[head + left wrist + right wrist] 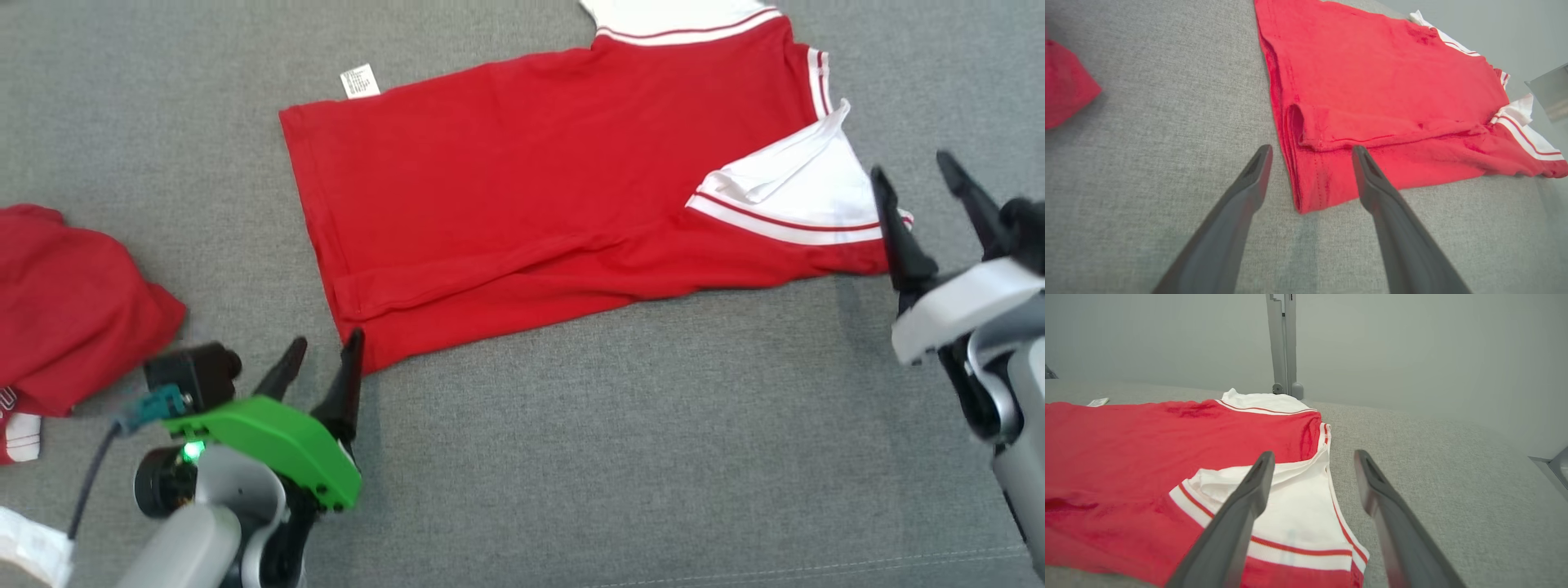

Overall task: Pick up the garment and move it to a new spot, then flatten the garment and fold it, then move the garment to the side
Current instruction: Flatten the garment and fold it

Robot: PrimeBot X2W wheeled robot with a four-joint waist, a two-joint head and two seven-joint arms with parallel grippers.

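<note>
The garment [531,188] is a red shirt with white, red-striped sleeves, spread on the grey padded surface with its near long edge folded over. My left gripper [328,337] is open at the shirt's near hem corner, with nothing between its fingers. In the left wrist view the left gripper [1310,149] straddles that corner of the garment [1384,81]. My right gripper [911,164] is open just right of the white sleeve [804,192]. Seen from the right wrist, the right gripper [1312,454] hovers over the sleeve end of the garment [1147,449], holding nothing.
A second red garment [65,302] lies crumpled at the left edge, also in the left wrist view [1065,85]. A white object [28,547] sits at the bottom left corner. A grey metal post [1282,343] stands behind the surface by a pale wall.
</note>
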